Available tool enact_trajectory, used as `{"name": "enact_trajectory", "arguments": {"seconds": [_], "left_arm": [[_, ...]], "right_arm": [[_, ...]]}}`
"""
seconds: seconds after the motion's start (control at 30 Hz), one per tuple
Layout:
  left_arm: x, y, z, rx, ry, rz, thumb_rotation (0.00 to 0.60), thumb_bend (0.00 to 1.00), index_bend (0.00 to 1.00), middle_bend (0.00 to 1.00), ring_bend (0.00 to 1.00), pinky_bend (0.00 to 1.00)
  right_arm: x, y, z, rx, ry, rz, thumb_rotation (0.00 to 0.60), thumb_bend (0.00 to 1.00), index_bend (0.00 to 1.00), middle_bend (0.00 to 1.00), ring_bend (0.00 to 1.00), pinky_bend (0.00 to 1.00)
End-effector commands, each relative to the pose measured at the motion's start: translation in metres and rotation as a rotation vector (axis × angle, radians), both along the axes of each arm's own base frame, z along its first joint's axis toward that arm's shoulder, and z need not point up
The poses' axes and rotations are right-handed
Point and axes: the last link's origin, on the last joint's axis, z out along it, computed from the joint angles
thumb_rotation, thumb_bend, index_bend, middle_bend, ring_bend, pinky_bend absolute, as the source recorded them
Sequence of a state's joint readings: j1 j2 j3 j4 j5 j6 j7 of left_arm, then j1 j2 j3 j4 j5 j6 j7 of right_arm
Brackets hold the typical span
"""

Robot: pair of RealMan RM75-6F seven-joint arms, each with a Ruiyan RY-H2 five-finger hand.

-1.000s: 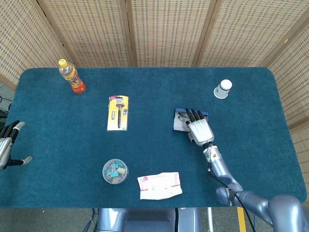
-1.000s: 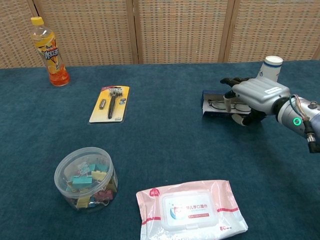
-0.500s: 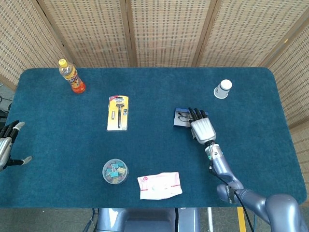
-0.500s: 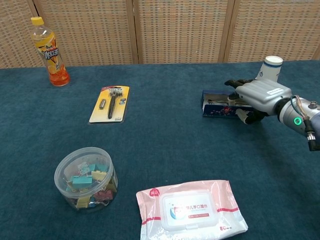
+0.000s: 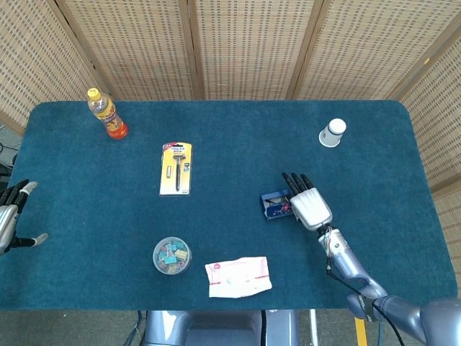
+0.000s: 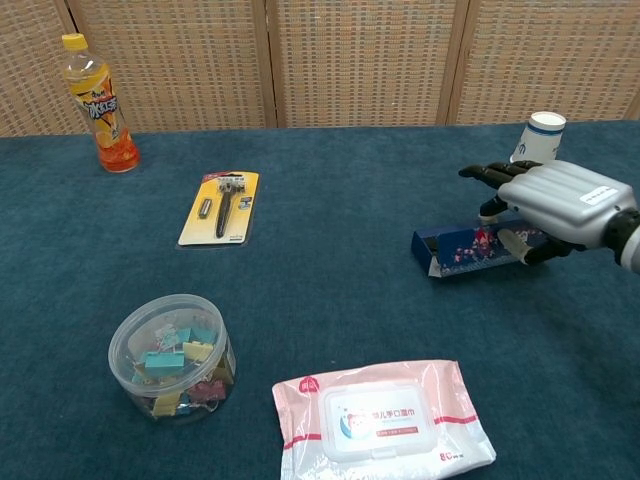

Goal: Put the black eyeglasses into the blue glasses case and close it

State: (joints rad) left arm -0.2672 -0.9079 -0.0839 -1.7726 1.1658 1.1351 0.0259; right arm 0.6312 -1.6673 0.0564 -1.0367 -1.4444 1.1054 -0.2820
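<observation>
We see the right hand (image 6: 560, 205) over the right part of the table (image 5: 230, 238), palm down, gripping the blue glasses case (image 6: 470, 250) from above. Its dark fingertips (image 6: 480, 173) extend past the far side of the case, and its thumb lies against the near side. The case appears open, with a floral pattern on its near face. The black eyeglasses do not show in either view, so we cannot tell where they are. In the chest view the case seems slightly lifted or tilted, though we cannot tell whether it touches the cloth.

The left hand (image 5: 11, 216) rests at the far left edge of the table, fingers apart and holding nothing.

Behind the right hand stands a white paper cup (image 6: 543, 135). Toward the middle lies a razor pack (image 5: 176, 168) on a yellow card. At the front lie a pack of wet wipes (image 6: 385, 420) and a clear tub of binder clips (image 6: 172, 355). An orange drink bottle (image 5: 106, 114) stands at the far left corner.
</observation>
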Motion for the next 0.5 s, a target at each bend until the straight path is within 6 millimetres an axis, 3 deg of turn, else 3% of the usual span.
{"name": "enact_trajectory", "arguments": {"seconds": [0.03,0.27,0.5], "left_arm": [[0.000,0.000,0.000,-0.001,0.001,-0.001,0.600,0.00,0.00,0.00,0.00,0.00],[0.001,0.000,-0.001,-0.007,0.003,0.002,0.600,0.00,0.00,0.00,0.00,0.00],[0.001,0.000,-0.003,-0.013,0.008,0.004,0.600,0.00,0.00,0.00,0.00,0.00]], "right_arm": [[-0.004,0.011,0.005,0.015,0.002,0.023,0.600,0.67,0.71,0.00,0.00,0.11],[-0.006,0.039,0.025,0.049,0.034,0.111,0.600,0.67,0.71,0.00,0.00,0.11],[0.001,0.032,0.029,0.058,0.107,0.161,0.600,0.67,0.71,0.00,0.00,0.11]]}}
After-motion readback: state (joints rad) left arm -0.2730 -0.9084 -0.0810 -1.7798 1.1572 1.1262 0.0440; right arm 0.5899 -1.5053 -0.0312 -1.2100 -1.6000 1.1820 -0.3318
